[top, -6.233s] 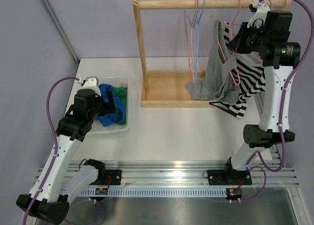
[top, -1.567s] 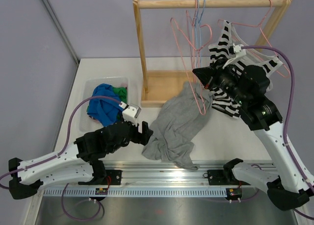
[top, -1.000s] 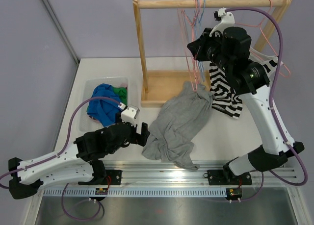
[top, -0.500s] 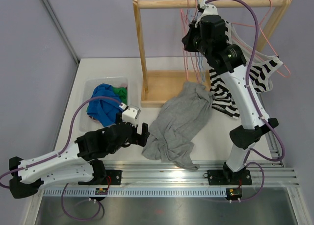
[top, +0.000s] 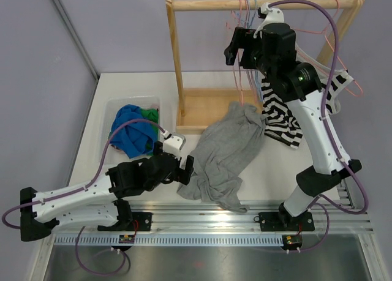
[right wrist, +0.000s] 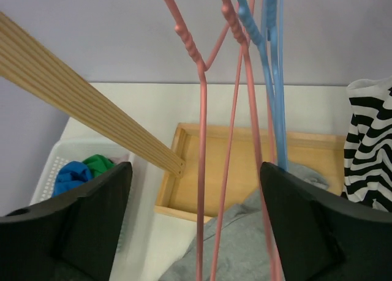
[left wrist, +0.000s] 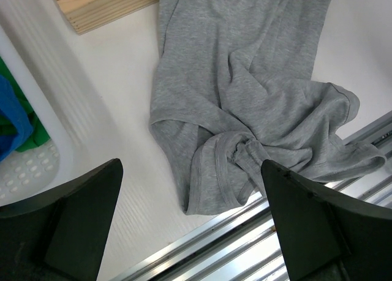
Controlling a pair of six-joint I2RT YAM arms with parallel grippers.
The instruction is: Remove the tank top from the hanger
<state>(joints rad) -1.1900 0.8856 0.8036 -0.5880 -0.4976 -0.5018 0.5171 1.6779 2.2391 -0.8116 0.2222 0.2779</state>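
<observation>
1. Right gripper [top: 239, 48] is raised beside the wooden rack's top rail [top: 208, 5], above the far edge of the tabletop [top: 135, 85]. Its jaws stand wide apart.
2. Seen from the right wrist, the bare pink hangers [right wrist: 202, 109] run down between the fingers, with no finger clearly touching a wire. A blue hanger [right wrist: 275, 79] hangs just beside them.
3. Left gripper [top: 184, 166] sits low near the near edge of the tabletop, just beside the tank top's left border. Its jaws are spread wide and hold nothing.
4. The grey tank top [top: 220, 158] is off any hanger and lies crumpled on the tabletop. Its upper end drapes over the front edge of the rack's base tray [top: 202, 129]. Its bunched lower end reaches the near edge by the metal rail.
5. A black-and-white striped garment [top: 283, 119] hangs on the rack's right side, touching the tank top's upper right corner.
6. A clear bin [top: 158, 119] holding blue and green clothes stands near the left edge.
</observation>
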